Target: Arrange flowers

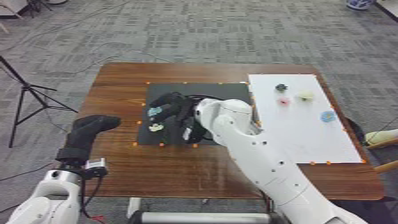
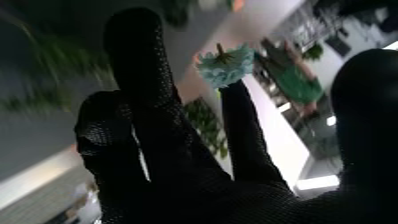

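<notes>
Over the black board in the head view is my right hand, with a light blue flower beside its fingertips. A cream flower lies lower on that board. In the right wrist view the fingers of my right hand are straight. One fingertip meets the pale blue flower, whose stem points away from that finger; whether they touch is unclear. My left hand is left of the board, its fingers relaxed.
A white board at the right of the brown table bears a dark green piece, a pink flower, a cream flower and a blue flower. Small orange marks line both boards. A black tripod stands left of the table.
</notes>
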